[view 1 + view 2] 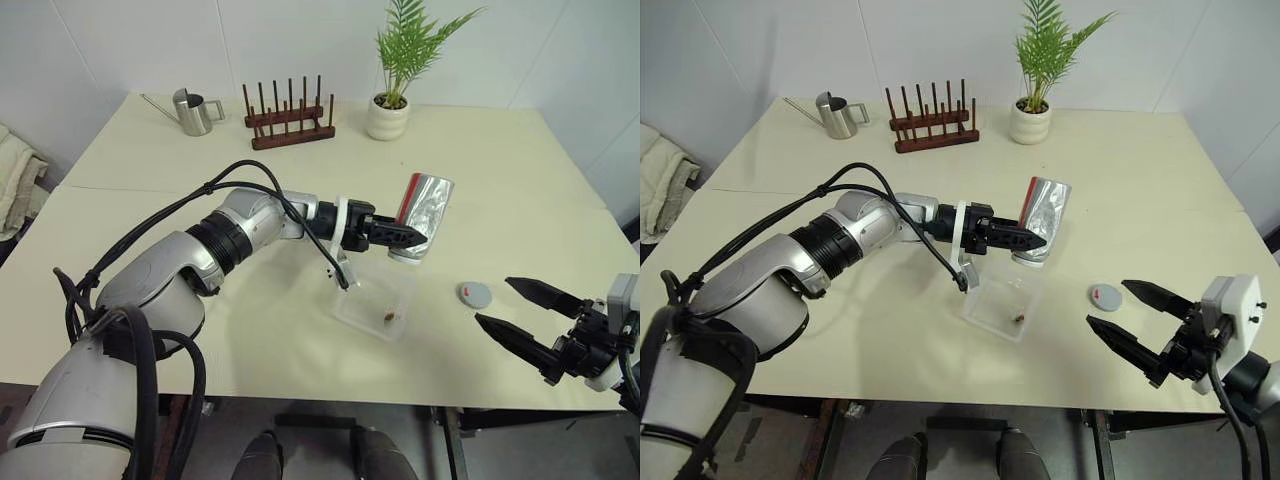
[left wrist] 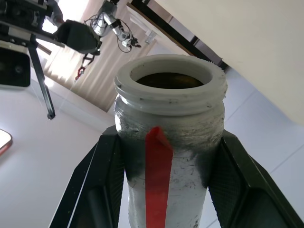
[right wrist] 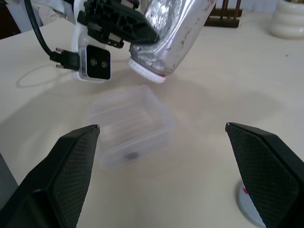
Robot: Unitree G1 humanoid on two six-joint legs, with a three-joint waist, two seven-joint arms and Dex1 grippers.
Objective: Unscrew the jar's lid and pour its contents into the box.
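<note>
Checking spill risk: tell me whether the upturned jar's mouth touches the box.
Apart. In the right wrist view the jar, held in the left gripper, hangs mouth-down with bare table showing between its rim and the box.

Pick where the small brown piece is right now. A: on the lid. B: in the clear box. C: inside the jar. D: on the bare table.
B: the brown piece lies on the floor of the box, below the mouth of the tipped jar that the left gripper holds.
</note>
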